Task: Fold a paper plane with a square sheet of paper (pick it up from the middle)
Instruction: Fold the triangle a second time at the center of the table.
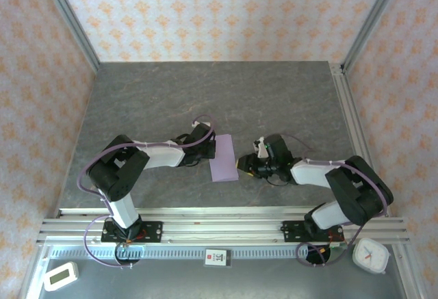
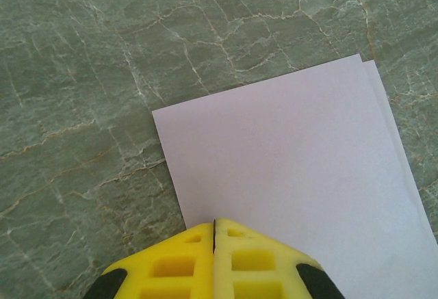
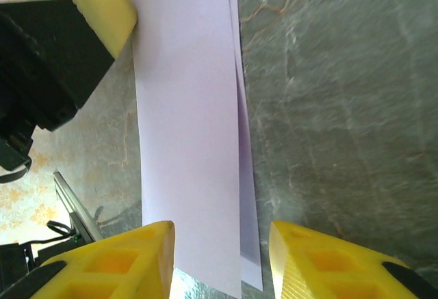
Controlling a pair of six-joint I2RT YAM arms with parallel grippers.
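The square sheet of paper (image 1: 224, 157) lies flat on the grey marbled table, pale lilac and folded in half into a narrow rectangle. Its two layers sit slightly offset along one long edge (image 2: 294, 162) (image 3: 185, 128). My left gripper (image 1: 211, 150) is shut, its yellow tips (image 2: 215, 227) resting on the sheet's left edge near a corner. That gripper's fingertip (image 3: 109, 18) also touches the sheet's far side in the right wrist view. My right gripper (image 1: 243, 165) is open, its two yellow fingers straddling the sheet's near end (image 3: 220, 234) without touching it.
An aluminium rail (image 1: 226, 220) carries both arm bases along the near edge. A white timer (image 1: 60, 276), a small label card (image 1: 215, 256) and a clock (image 1: 370, 254) lie in front of it. Wallpapered walls close in the back and sides.
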